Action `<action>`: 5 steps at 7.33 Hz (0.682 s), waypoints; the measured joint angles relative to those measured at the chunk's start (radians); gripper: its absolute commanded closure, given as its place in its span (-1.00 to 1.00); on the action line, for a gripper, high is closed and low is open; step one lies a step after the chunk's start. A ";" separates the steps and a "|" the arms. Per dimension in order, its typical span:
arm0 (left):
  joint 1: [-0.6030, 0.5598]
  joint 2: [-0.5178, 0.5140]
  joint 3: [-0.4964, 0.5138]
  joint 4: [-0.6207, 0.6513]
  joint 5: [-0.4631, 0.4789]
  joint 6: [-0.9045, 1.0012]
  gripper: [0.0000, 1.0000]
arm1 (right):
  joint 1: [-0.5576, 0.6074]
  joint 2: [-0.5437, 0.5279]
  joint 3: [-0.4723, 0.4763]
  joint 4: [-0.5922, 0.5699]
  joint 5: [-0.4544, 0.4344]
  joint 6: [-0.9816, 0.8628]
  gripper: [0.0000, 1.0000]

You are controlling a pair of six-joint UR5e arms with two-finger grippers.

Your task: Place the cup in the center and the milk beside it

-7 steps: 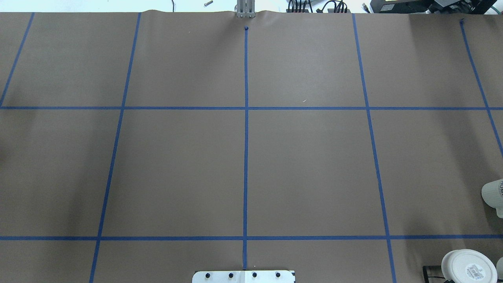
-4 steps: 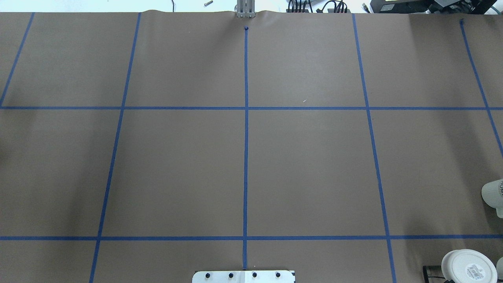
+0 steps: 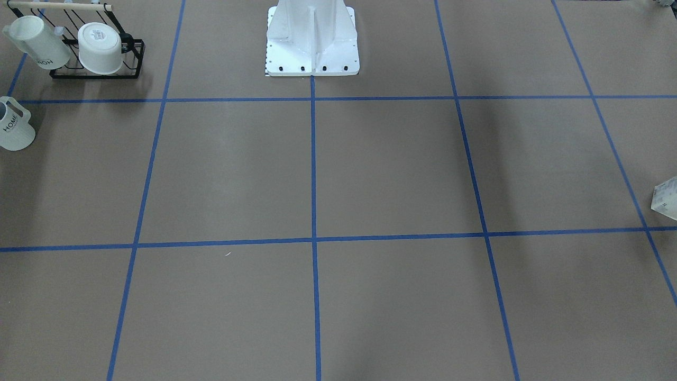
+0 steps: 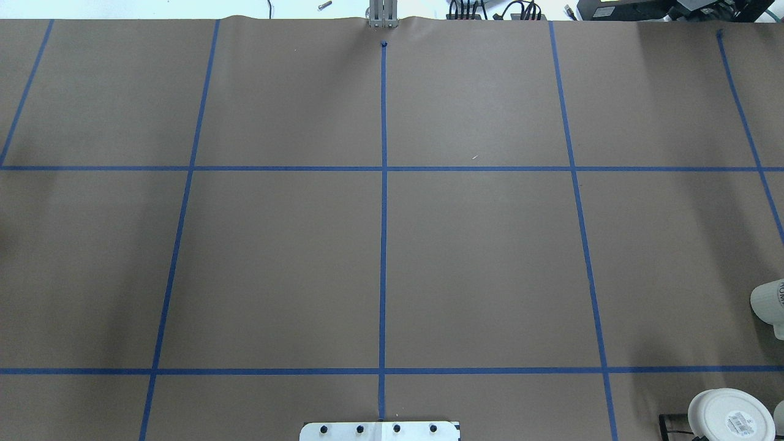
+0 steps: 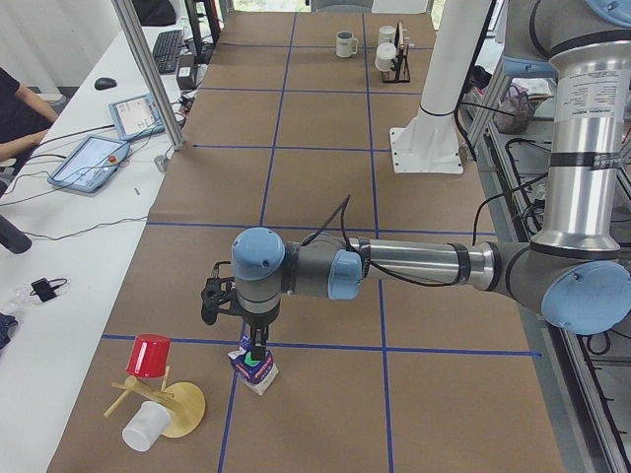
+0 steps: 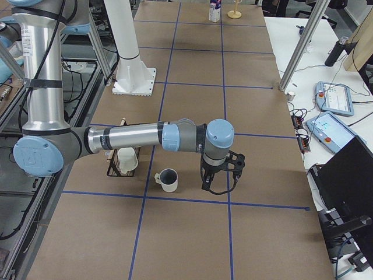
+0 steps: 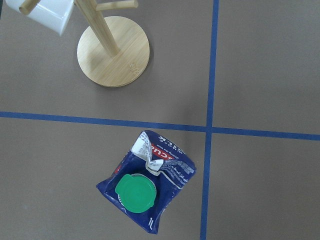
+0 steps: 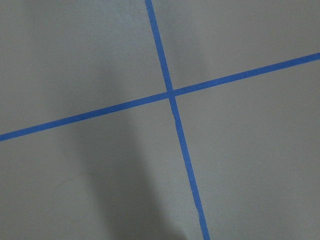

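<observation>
The cup (image 6: pixel 168 179), white with a dark inside, stands upright near the table's right end; it also shows in the front view (image 3: pixel 13 127) and at the overhead view's edge (image 4: pixel 770 299). My right gripper (image 6: pixel 219 179) hangs just beside it, apart from it; I cannot tell if it is open. The milk (image 5: pixel 254 370), a blue carton with a green cap, stands at the left end and shows in the left wrist view (image 7: pixel 150 187). My left gripper (image 5: pixel 257 345) hovers right above its cap; I cannot tell if it is open. Neither wrist view shows fingers.
A black wire rack (image 3: pixel 95 71) with two tilted white mugs stands in front of the cup. A wooden peg stand (image 5: pixel 173 406) with a red and a white cup is next to the milk. The robot's white base (image 3: pixel 312 53) is at the near edge's middle.
</observation>
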State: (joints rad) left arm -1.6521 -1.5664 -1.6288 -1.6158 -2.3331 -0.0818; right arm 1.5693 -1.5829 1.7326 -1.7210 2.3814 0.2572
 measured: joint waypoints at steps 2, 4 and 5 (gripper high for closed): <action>0.000 0.008 0.001 0.000 0.003 0.000 -0.96 | 0.000 0.000 0.000 0.000 -0.001 0.000 -1.00; -0.001 0.012 -0.004 -0.001 0.004 0.000 -0.96 | 0.001 0.000 0.008 0.000 0.002 0.003 -1.00; -0.001 0.008 -0.009 -0.001 0.006 -0.002 -0.96 | 0.001 0.003 0.015 0.000 0.001 0.008 -1.00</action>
State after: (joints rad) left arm -1.6534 -1.5589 -1.6375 -1.6170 -2.3268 -0.0840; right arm 1.5699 -1.5800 1.7471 -1.7211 2.3822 0.2652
